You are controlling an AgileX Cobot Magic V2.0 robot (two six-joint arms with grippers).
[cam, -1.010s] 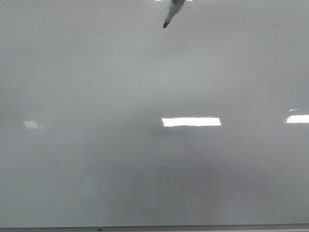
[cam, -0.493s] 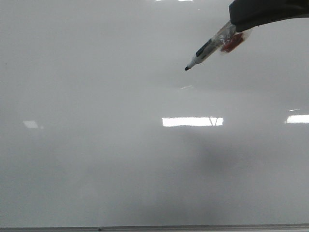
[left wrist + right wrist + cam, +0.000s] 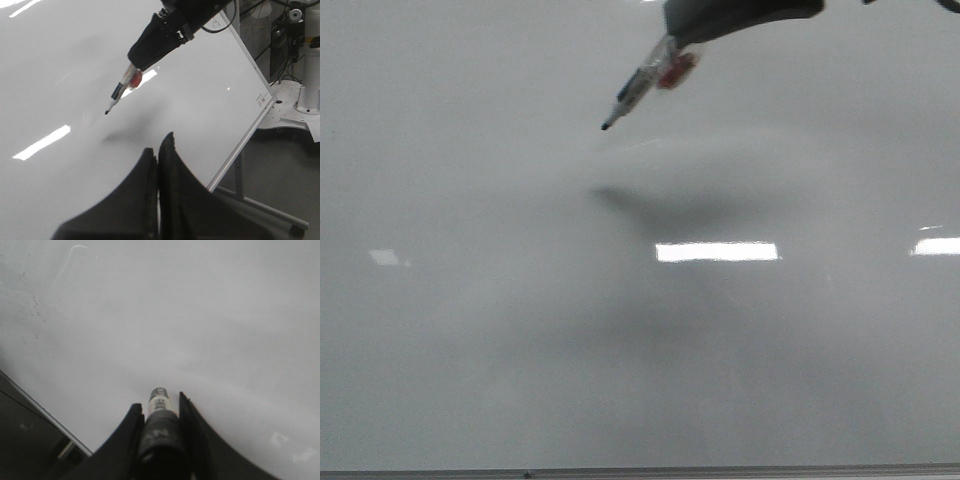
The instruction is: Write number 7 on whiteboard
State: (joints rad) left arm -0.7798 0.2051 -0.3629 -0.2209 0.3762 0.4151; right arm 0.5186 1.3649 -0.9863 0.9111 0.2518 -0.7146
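Left hand (image 3: 158,155) is sitting with fingers pressed together, holding nothing, off the whiteboard (image 3: 470,330). Right hand (image 3: 672,42) is clamping a marker (image 3: 638,88), tip down-left, hovering just off the board above its shadow. Number 7 is not drawn yet.

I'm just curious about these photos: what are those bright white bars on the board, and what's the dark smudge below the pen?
Front view: the bars are ceiling-light glare on the glossy whiteboard; the smudge is the soft shadow of the marker and right gripper. Left wrist view: same glare streaks and shadow, with the shut left gripper dark in front. Right wrist view: hazy, with no glare bars.
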